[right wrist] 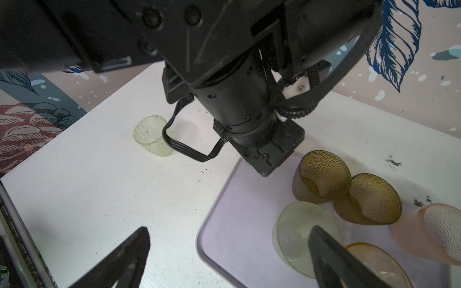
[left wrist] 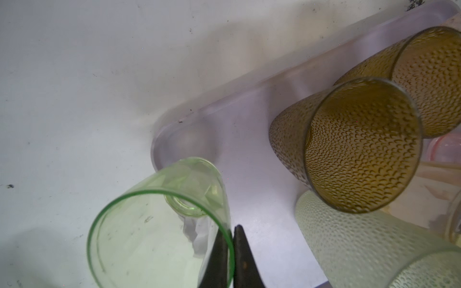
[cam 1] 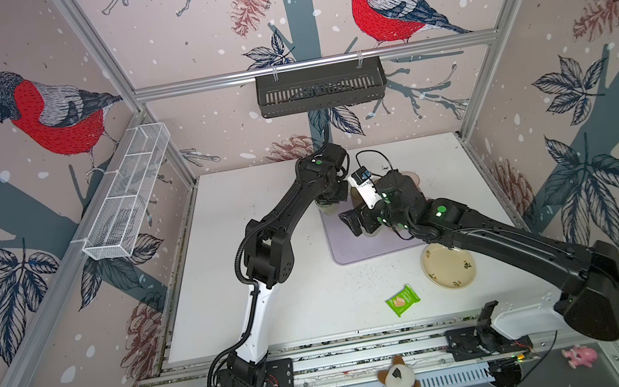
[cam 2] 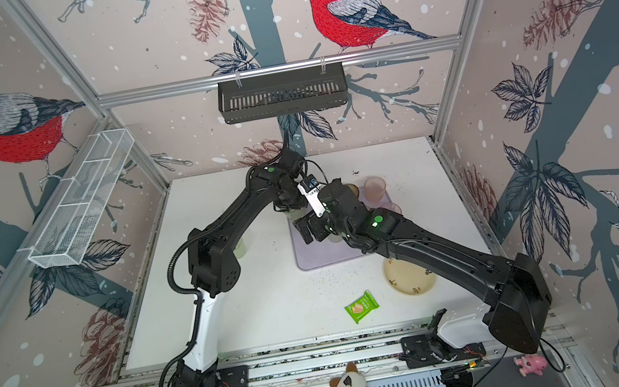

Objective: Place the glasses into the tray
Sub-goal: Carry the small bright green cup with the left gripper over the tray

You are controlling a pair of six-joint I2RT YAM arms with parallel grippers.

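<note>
Left fingers (left wrist: 245,265): were clamped on the rim of green glass (left wrist: 154,224).
Right fingers (right wrist: 329,251): stood wide, empty, above tray (right wrist: 239,199).
Handling: I judged it light, slick, thin-walled; rim pinch fit.

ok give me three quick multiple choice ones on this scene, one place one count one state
1. Where is the dimpled green tumbler?
A) on the white table, off the tray
B) in the tray
C) inside another tumbler

2. How many brown tumblers are in the tray?
A) one
B) two
C) four

3. What is the left gripper doing?
A) open, empty
B) shut on the smooth green tumbler
C) shut on a brown tumbler

Answers:
1 A, the right wrist view shows it on bare table outside the tray's rim.
2 B, two sit side by side.
3 B, it pinches the rim wall.
</note>
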